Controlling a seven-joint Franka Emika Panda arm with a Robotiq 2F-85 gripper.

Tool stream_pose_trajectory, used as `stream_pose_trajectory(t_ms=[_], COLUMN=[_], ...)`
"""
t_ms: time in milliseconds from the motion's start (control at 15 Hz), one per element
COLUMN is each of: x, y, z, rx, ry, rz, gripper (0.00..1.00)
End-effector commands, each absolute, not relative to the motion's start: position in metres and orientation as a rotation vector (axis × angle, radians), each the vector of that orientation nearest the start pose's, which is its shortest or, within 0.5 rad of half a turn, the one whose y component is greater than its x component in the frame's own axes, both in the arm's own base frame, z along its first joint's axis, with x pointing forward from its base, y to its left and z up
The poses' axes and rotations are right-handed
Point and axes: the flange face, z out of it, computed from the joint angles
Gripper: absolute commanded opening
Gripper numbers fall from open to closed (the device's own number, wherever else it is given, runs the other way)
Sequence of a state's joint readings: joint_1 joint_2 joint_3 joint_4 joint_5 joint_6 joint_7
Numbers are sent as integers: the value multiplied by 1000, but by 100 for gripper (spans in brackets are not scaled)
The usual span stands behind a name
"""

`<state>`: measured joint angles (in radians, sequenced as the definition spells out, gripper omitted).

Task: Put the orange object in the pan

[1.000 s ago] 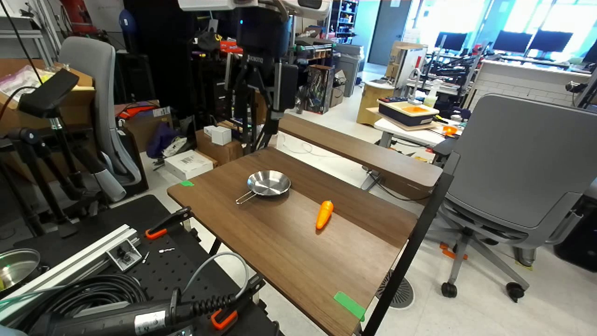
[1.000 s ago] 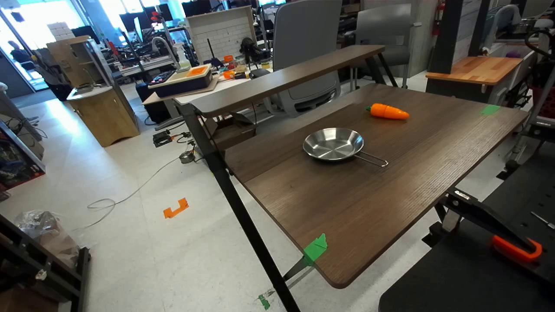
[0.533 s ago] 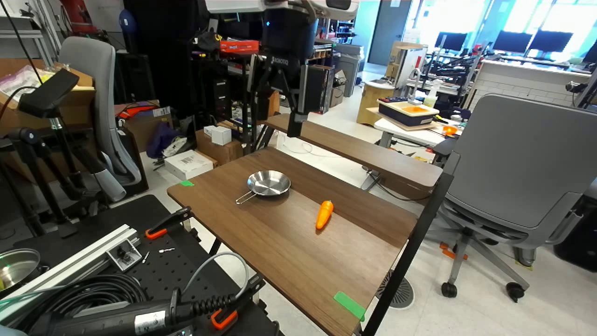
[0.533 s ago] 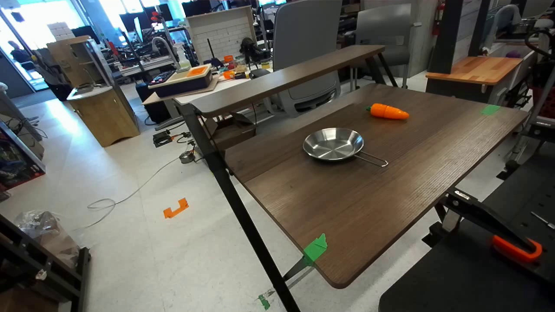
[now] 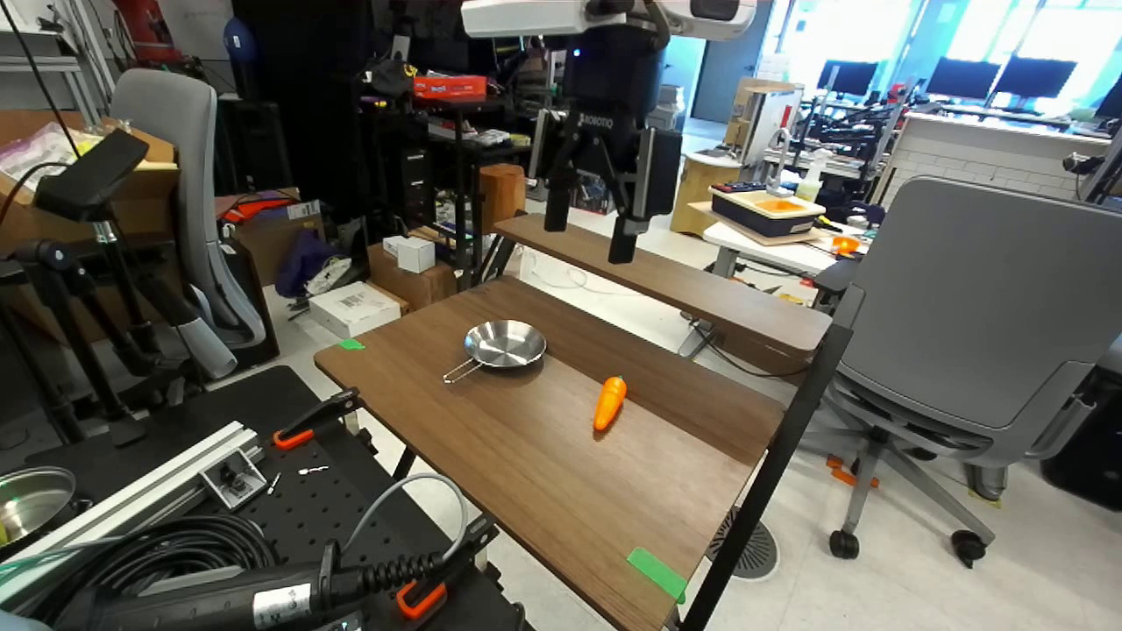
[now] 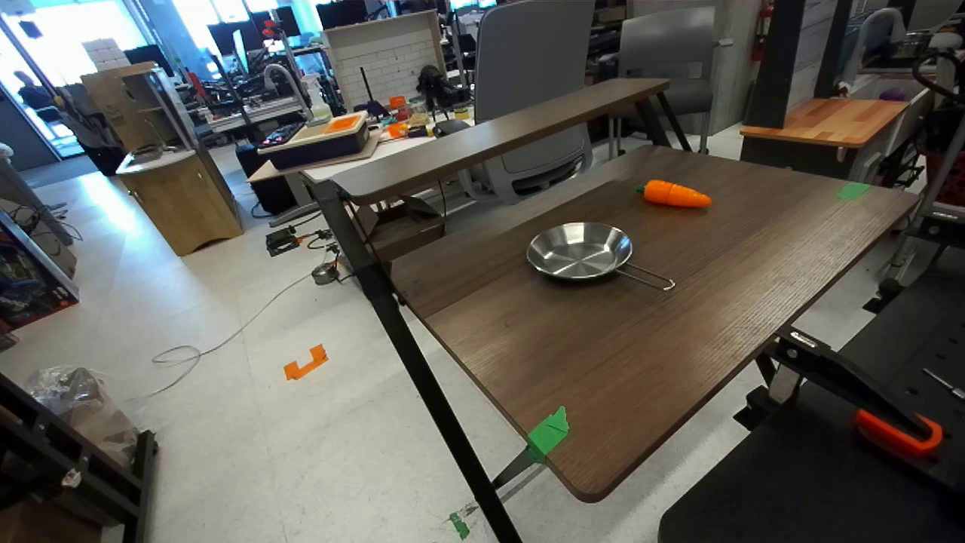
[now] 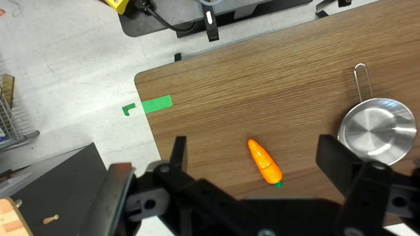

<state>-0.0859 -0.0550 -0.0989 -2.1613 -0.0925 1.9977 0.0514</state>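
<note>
Wrist view: holding gripper (image 7: 253, 152) up high, with fingers (image 7: 178, 154) spread wide, gripping nothing, presumably to leave room for straddling orange carrot (image 7: 265, 162). See it framed between fingers, but well below tips, untouched, lying slantwise on table (image 7: 223, 111); likely calls for some rotation before descent. Past finger on view's right, find pan (image 7: 377, 127), near but apart from carrot, probably set so for short carry.
</note>
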Motion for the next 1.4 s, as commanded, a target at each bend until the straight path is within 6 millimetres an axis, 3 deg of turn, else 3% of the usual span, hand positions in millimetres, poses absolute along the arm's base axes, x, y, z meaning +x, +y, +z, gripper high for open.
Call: stream_pose_trajectory(t_ms=[0,733,1333], x=[528,581,611], y=[-118,-127,-114], z=[407,347,288], rx=[-3209,-3234,-3258], ry=[308,212,-162], rz=[143,161,337], gripper=[100,100,100])
